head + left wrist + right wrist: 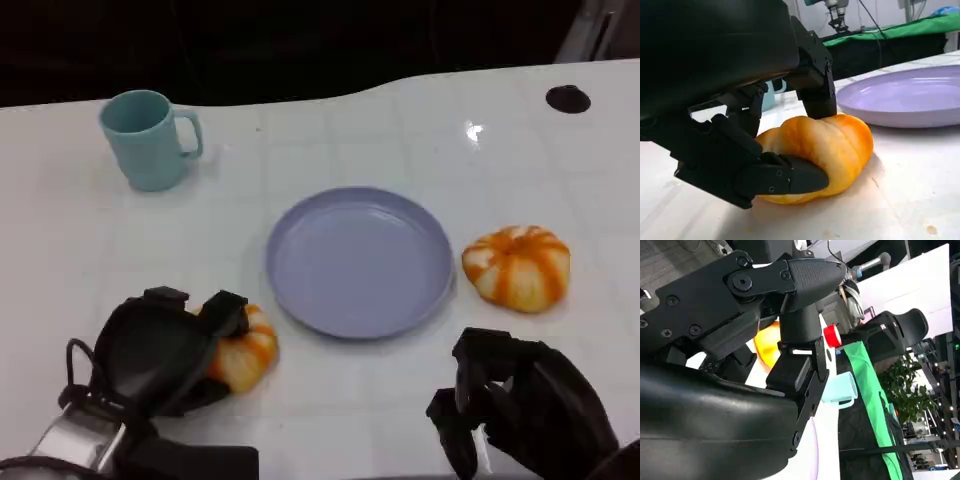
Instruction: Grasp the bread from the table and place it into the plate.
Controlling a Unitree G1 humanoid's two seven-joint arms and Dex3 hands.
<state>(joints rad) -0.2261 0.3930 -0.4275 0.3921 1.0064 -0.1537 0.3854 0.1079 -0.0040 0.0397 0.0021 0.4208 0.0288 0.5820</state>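
The left hand (165, 350) covers the near-left half of the bread (245, 355) in the head view; in the left wrist view its fingers (785, 177) hide the bread's near side. The right hand (520, 410) is cut off by the picture's lower edge, and it holds nothing. In the right wrist view the right hand hides most of the second bread (767, 342) and the cup's (840, 387) base.
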